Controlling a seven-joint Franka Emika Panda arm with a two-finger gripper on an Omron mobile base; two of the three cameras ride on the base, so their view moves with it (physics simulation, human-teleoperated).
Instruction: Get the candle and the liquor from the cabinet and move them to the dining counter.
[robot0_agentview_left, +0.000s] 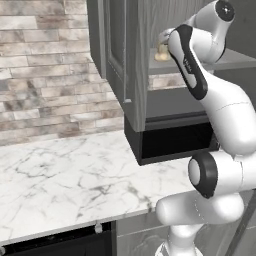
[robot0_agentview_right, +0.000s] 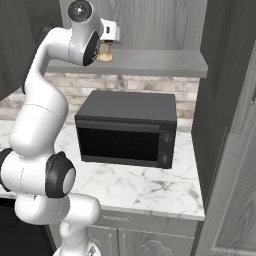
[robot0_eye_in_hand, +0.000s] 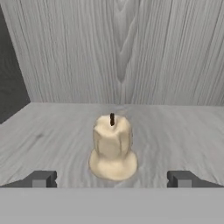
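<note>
Grey cabinet (robot0_eye_in_hand: 131, 52) shelf, candle (robot0_eye_in_hand: 113, 148) upright, open tool (robot0_eye_in_hand: 111, 178) seemingly just short

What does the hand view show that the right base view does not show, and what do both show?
The hand view alone shows the dark wick of the small squat tan-yellow candle, the grey wood-grain back wall of the cabinet close up, and the two dark fingertips of the open gripper, apart on either side of the candle. The right base view alone shows the black microwave, the white marble worktop and the brick wall. Both show the candle upright on the cabinet shelf.
</note>
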